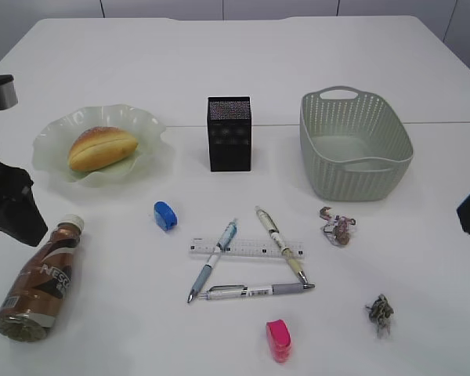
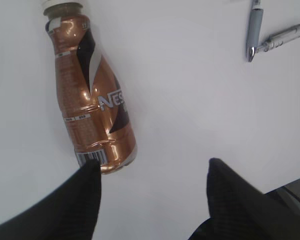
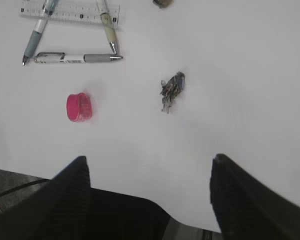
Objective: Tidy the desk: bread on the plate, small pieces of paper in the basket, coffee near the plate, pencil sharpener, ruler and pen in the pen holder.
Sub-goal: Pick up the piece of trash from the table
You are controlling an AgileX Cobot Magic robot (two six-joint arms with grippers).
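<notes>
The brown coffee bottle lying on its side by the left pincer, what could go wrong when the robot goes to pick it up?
The brown plastic coffee bottle lies on its side, so its round body may roll away if the open left pincer nudges it. Its glossy surface might also slip in the grip. Set down too close, it could bump the wavy pale green plate holding the bread roll.
</notes>
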